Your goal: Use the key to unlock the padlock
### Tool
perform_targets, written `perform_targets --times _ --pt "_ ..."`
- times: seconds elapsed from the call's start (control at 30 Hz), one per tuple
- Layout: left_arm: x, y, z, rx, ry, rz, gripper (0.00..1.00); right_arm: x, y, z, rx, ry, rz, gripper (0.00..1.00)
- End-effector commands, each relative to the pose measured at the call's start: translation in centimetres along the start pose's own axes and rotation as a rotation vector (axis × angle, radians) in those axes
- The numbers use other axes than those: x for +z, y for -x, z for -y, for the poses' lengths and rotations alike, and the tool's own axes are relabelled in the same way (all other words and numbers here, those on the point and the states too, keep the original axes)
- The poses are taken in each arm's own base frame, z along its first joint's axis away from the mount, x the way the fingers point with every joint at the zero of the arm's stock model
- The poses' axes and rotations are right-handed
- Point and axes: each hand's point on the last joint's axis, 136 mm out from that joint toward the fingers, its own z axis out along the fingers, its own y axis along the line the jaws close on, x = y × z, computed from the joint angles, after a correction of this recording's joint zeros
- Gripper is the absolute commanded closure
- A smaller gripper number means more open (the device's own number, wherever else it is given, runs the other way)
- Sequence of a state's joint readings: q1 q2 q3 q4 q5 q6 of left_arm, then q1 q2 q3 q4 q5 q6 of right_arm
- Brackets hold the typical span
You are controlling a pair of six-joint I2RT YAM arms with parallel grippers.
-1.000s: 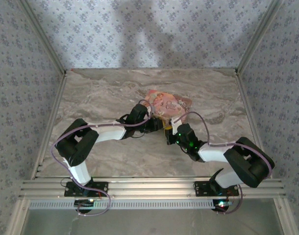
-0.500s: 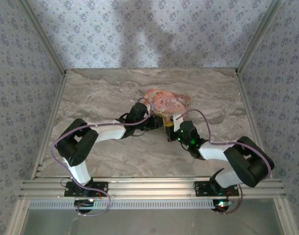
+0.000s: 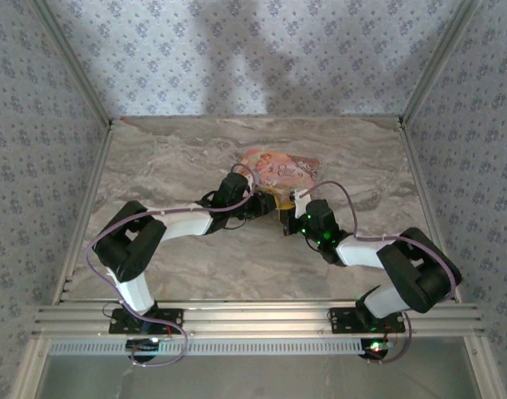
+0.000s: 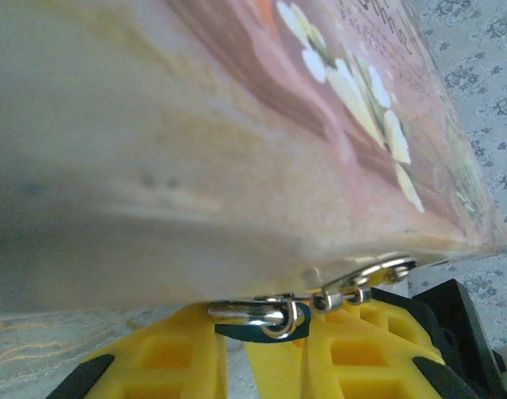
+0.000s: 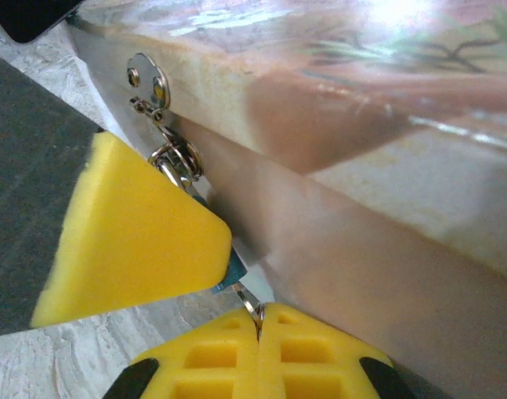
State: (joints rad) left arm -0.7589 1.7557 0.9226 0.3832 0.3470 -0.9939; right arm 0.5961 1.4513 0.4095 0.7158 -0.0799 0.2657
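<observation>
Nearest the viewer, a metal rail (image 3: 253, 320) carries both arm bases at the front of the marbled table (image 3: 170, 166), well short of the pink box (image 3: 280, 169). Both arms reach in toward the box's near edge and meet there.

The right gripper (image 3: 288, 219) is just in front of that edge. In its wrist view its yellow pads are pressed flat together (image 5: 258, 337), with a thin silver loop (image 5: 252, 309) coming out of the seam. I cannot tell whether the loop belongs to the key.

The left gripper (image 3: 268, 209) comes in from the left, right against the same edge. In its wrist view it (image 4: 266, 357) is clamped on the padlock (image 4: 293, 316), with the blue body and silver shackle caught between the yellow fingers directly under the box's (image 4: 237, 150) lower edge.

In the right wrist view one left finger (image 5: 129, 241) covers nearly all of the padlock (image 5: 233, 271). Only a blue corner pokes out at its tip, just above the silver loop and against the box's (image 5: 361, 183) side.

Small rings (image 5: 180, 158) hang from a round metal plate (image 5: 147, 76) fixed to the box and run down behind that finger. The left wrist view shows a ring (image 4: 357, 287) beside the shackle.

Behind the box, bare table runs to the patterned walls (image 3: 237, 50).
</observation>
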Motion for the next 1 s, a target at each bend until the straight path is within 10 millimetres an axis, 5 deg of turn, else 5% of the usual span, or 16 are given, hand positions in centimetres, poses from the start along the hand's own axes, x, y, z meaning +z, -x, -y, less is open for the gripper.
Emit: perform_targets --times 0.0,0.43,0.67,0.97 --pt "0.1 -4.1 2.4 -0.001 -0.091 -0.176 0.77 -0.4 8.6 -2.4 0.004 0.088 0.272 1.0" --pt "1.3 -4.7 0.3 -0.03 -0.066 -0.179 0.76 0.7 0.2 -0.8 0.064 0.023 0.108 1.0" --pt "1.8 -5.1 -0.7 -0.036 -0.049 -0.185 0.76 1.0 -1.6 -0.6 0.084 0.008 0.079 1.0" --pt "1.7 -4.9 -1.0 -0.03 -0.039 -0.171 0.62 1.1 -2.8 -0.2 0.109 -0.018 0.053 1.0"
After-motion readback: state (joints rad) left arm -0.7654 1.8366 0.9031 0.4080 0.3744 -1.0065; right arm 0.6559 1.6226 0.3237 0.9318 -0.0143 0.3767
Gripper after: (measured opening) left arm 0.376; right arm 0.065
